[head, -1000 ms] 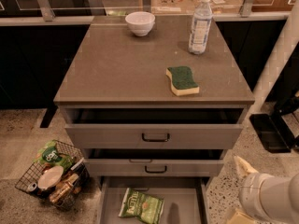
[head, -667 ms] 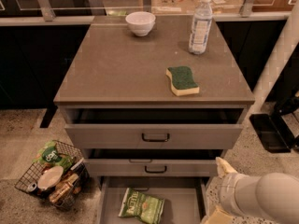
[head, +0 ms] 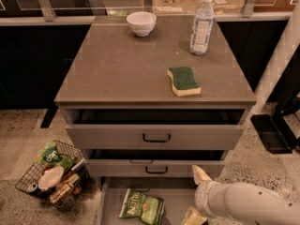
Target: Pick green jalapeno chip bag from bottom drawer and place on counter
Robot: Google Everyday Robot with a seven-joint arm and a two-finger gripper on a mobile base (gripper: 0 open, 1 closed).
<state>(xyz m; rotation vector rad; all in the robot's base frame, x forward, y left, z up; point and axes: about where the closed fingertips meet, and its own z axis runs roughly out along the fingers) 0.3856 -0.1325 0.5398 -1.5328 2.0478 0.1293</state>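
Note:
The green jalapeno chip bag (head: 142, 204) lies flat on the grey floor of the open bottom drawer (head: 176, 198), left of centre. My gripper (head: 196, 196) reaches in from the lower right on its white arm. It hangs over the right part of the drawer, a short way right of the bag and apart from it. Its two cream fingers (head: 200, 175) are spread, with nothing between them. The counter (head: 126, 64) is the flat grey-brown top of the cabinet above.
On the counter stand a white bowl (head: 141, 22), a water bottle (head: 202, 25) and a green-topped yellow sponge (head: 183, 81). The two upper drawers (head: 156, 137) are pulled out a little. A wire basket (head: 51, 175) of items sits on the floor at the left.
My arm has moved left and further in over the bottom drawer, closer to the chip bag. The bag and the counter items have not moved.

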